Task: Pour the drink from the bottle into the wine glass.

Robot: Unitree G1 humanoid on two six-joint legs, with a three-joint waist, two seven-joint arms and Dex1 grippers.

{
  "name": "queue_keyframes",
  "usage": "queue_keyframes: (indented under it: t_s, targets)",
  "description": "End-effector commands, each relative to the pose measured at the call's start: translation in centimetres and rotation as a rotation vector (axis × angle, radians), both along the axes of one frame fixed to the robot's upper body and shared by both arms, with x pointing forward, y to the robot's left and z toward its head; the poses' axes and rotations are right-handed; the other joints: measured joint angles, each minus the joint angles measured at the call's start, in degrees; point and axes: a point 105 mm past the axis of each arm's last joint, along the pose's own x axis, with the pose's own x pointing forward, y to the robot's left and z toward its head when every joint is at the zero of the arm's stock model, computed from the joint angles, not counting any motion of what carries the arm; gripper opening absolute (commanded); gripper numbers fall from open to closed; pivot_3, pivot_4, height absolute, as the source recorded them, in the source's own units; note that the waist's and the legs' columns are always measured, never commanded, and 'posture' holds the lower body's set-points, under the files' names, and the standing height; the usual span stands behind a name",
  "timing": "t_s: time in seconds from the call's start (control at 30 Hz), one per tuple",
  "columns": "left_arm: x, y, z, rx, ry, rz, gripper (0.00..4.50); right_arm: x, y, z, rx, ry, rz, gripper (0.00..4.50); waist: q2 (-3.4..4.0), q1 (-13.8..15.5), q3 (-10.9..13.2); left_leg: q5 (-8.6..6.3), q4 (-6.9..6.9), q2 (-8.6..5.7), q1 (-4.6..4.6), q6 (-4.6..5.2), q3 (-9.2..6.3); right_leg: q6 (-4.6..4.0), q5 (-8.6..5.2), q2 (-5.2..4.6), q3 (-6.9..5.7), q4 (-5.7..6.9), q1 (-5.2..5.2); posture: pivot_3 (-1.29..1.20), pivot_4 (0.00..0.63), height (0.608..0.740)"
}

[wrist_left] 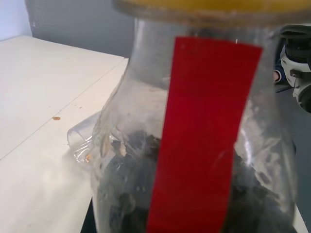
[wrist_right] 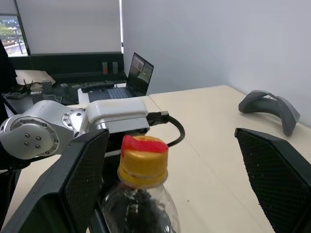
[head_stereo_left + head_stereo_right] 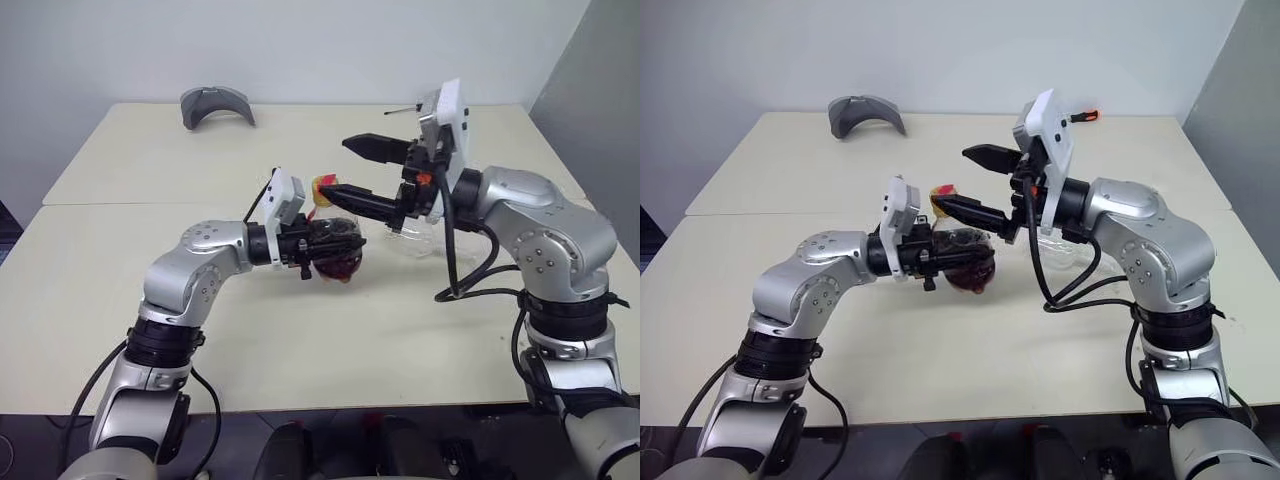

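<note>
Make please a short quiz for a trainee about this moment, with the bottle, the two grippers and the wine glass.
1. True or false: the cap is off the bottle.
2. Which gripper holds the bottle? A left B right
3. Fill in: the right gripper's fingers stand ___ on both sides of the cap.

Key: 1 false. 2 A. 3 open. The wine glass lies behind the right gripper.

Left tool (image 3: 335, 243) clamped, right tool (image 3: 352, 168) agape

Grey curved headset (image 3: 216, 105) on cream table (image 3: 150, 160) (far edge).
</note>
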Motion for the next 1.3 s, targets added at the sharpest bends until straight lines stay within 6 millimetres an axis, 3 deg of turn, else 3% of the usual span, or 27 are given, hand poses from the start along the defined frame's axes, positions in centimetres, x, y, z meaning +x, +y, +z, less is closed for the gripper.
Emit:
queue_keyframes:
  t_s: [0.03, 0.3, 0.43, 0.7, 1.13, 1.23, 1.3]
  targets:
    - [-0.7, -0.5, 1.4, -0.012, -0.072, -0.04, 1.29, -0.8, 0.8, 1.1, 0.01, -0.075, 0.024, 4.42, 0.0, -0.01, 0.0, 0.0, 0.0, 0.0, 0.0, 0.0, 0.0, 0.0, 0.0, 0.0, -0.01, 0.0, 0.0, 0.0, 0.15, 0.74]
    - [-0.7, -0.4, 1.4, 0.003, -0.086, -0.04, 1.28, -0.4, 1.5, 0.4, -0.016, -0.081, 0.017, 4.42, 0.0, -0.01, 0.0, -0.01, 0.0, 0.0, 0.01, 0.02, -0.02, 0.0, 0.0, 0.0, -0.02, 0.01, 0.0, 0.0, 0.15, 0.74]
    - [-0.4, -0.1, 1.6, 0.0, -0.092, -0.02, 1.28, 1.1, 0.8, 0.7, 0.01, -0.065, -0.05, 4.42, 0.0, -0.02, 0.0, 0.0, 0.0, 0.0, 0.01, 0.01, -0.01, 0.0, 0.0, 0.0, -0.02, 0.01, 0.0, 0.0, 0.15, 0.74]
    - [-0.4, 0.1, 2.0, 0.002, -0.103, -0.016, 1.28, 1.5, -0.5, 0.6, -0.014, -0.065, -0.07, 4.42, 0.0, -0.01, 0.0, -0.01, 0.0, 0.0, 0.01, 0.01, -0.01, 0.0, 0.0, 0.0, -0.02, 0.0, 0.0, 0.0, 0.15, 0.74]
    - [-0.4, 1.1, 2.4, 0.029, -0.114, -0.014, 1.27, 2.6, -6.5, -0.4, -0.151, -0.062, -0.168, 4.42, 0.0, 0.08, 0.01, -0.1, 0.0, -0.02, 0.01, 0.17, 0.0, 0.0, 0.0, -0.01, -0.02, -0.02, 0.02, 0.0, 0.15, 0.74]
    - [-0.2, 1.3, 2.6, 0.033, -0.118, -0.013, 1.27, 2.3, -6.4, -0.3, -0.158, -0.064, -0.139, 4.42, 0.0, -0.04, 0.01, -0.1, 0.0, 0.0, 0.01, 0.18, 0.01, 0.0, 0.0, 0.0, -0.01, -0.01, 0.02, 0.0, 0.15, 0.74]
    - [-0.2, 1.1, 2.7, 0.033, -0.121, -0.014, 1.27, 1.6, -5.3, -0.1, -0.132, -0.058, -0.086, 4.42, 0.0, -0.06, 0.01, -0.1, 0.0, 0.01, 0.01, 0.17, -0.01, 0.0, 0.0, 0.02, -0.02, -0.01, 0.02, 0.0, 0.15, 0.74]
